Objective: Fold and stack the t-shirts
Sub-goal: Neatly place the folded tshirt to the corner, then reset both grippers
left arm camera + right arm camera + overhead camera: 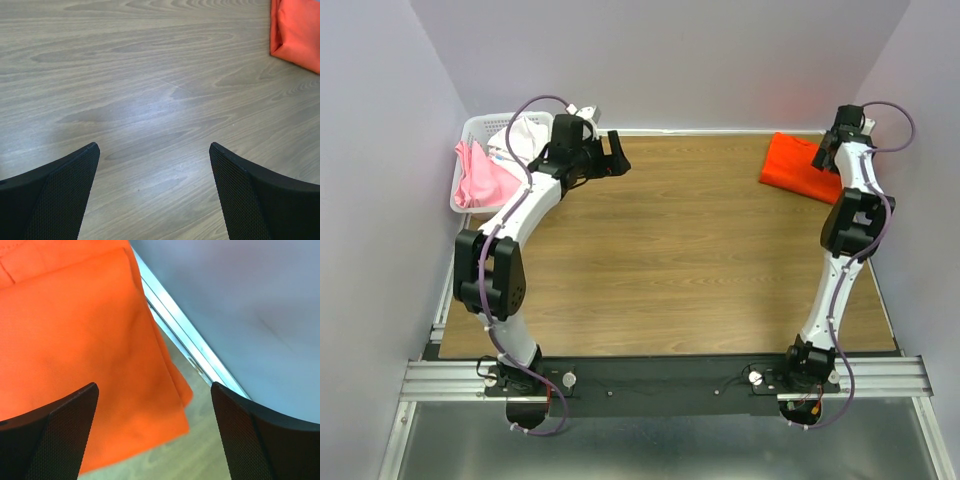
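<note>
Shirts number three in the overhead view: one orange t-shirt (798, 165) lying folded at the far right of the table (690, 250), and one pink t-shirt (480, 182) and one white t-shirt (525, 135) bundled in the single lattice basket (478, 127) at the far left. The left gripper (615, 158) hangs over the table just right of the basket, jaws spread and empty. The right gripper (828, 150) hovers above the orange t-shirt.

The left wrist view shows both fingers wide apart over wood grain, with orange cloth at the far right. The right wrist view shows released fingers above the orange fold, gripping nothing.

Fetching the next shirt likely calls for pinching one pink edge and lifting it clear of the basket rim.
</note>
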